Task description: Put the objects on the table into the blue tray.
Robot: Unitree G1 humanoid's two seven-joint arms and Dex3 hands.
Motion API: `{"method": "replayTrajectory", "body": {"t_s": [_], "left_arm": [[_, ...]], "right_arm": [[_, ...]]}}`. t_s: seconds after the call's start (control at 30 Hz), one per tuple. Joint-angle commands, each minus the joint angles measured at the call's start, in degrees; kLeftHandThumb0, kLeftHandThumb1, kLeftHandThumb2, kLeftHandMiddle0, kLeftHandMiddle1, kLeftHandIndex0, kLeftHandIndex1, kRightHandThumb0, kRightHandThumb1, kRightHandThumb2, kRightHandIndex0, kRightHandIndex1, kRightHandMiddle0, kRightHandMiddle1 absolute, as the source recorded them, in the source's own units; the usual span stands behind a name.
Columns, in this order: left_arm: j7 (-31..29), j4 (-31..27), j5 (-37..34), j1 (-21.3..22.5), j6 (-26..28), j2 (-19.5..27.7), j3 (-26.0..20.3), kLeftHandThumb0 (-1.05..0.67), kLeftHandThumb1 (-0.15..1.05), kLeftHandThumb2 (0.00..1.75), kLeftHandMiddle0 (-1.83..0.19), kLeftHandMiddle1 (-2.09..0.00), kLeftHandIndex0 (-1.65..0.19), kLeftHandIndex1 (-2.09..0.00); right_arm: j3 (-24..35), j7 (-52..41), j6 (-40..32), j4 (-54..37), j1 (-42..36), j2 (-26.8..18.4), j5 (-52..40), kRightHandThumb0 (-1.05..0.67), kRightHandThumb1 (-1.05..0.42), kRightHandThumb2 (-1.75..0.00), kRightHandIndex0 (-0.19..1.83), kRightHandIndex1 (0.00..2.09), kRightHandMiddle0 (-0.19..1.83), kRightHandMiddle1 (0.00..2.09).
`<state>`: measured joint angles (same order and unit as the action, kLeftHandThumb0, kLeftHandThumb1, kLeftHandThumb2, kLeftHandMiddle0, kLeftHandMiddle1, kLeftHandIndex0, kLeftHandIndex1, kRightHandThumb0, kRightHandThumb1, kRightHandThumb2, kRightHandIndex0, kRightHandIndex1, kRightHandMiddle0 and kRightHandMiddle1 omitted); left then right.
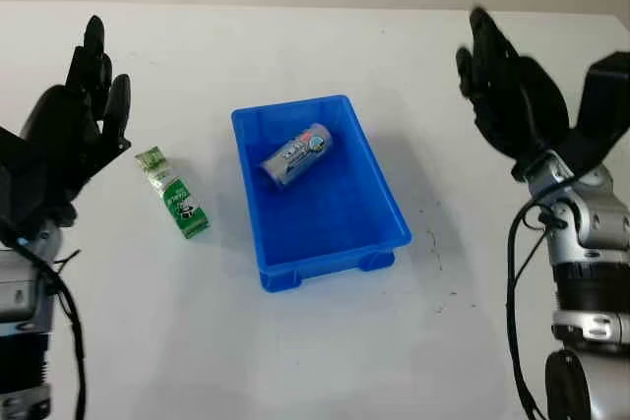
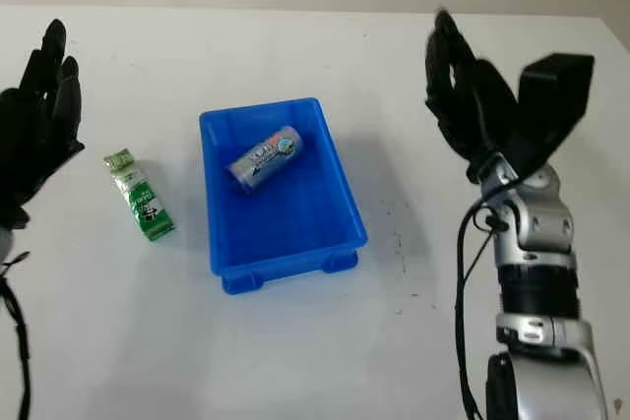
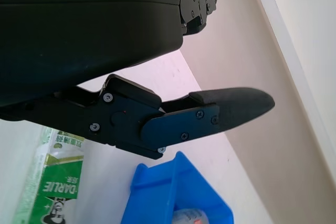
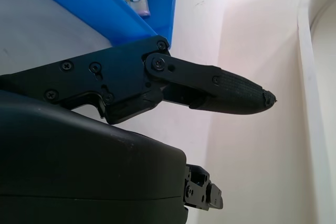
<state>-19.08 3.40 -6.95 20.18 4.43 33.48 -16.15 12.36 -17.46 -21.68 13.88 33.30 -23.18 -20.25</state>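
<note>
green carton point(image 1: 172, 194) lies flat on the counter point(image 1: 325, 341) at 9 o'clock of the blue tray point(image 1: 379, 194), long axis 11-to-5, just at 4 o'clock of the open left robot hand point(image 1: 74, 125), the nearer one; open right robot hand point(image 1: 507, 86) sits to the right of the tray, which holds a can point(image 1: 297, 153).

Green carton point(image 3: 50, 182) clear of the frame edge.
</note>
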Motion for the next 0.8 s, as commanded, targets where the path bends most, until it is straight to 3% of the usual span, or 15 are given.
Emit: {"method": "replayTrajectory", "body": {"t_s": [0.0,0.17,0.23,0.37,0.5,0.77], "left_arm": [[-2.3,1.6,-0.7,1.9,-0.8,2.6,-0.7,-0.80,1.05,0.45,0.19,0.00,0.19,0.00],[-8.4,4.2,1.9,3.6,-3.1,8.6,0.9,-0.86,1.05,0.24,0.19,0.00,0.19,0.00],[-10.8,3.6,1.4,4.1,-1.3,10.2,1.3,-0.86,1.01,0.11,0.19,0.00,0.19,0.00],[-14.7,2.0,1.5,5.4,3.4,12.6,3.2,-0.80,0.90,0.03,0.19,0.00,0.19,0.00],[-16.3,1.4,10.0,6.4,-0.9,17.3,8.3,-0.82,0.88,0.04,0.13,-0.04,0.13,-0.04],[-17.1,3.4,25.8,8.7,-17.4,22.3,17.9,-0.74,0.81,0.04,-0.02,-0.09,-0.03,-0.10]], "right_arm": [[0.9,0.1,-0.9,-2.2,-1.3,1.1,-1.0,-0.77,-1.05,-0.68,-0.19,0.00,-0.19,0.00],[0.5,1.7,-2.2,-4.5,-3.1,3.0,-0.6,-0.79,-1.05,-0.72,-0.19,0.00,-0.19,0.00],[0.2,1.3,-1.8,-4.8,-3.6,3.4,-0.5,-0.80,-1.05,-0.75,-0.19,0.00,-0.19,0.00],[-0.7,1.6,0.2,-5.4,-4.2,4.8,0.7,-0.80,-1.05,-0.79,-0.19,0.00,-0.19,0.00],[-1.8,2.1,2.2,-5.6,-4.1,5.9,2.4,-0.80,-1.05,-0.82,-0.19,0.00,-0.19,0.00],[-1.8,2.9,2.5,-5.3,-2.6,6.9,3.2,-0.79,-1.05,-0.82,-0.19,0.00,-0.19,0.00]]}}
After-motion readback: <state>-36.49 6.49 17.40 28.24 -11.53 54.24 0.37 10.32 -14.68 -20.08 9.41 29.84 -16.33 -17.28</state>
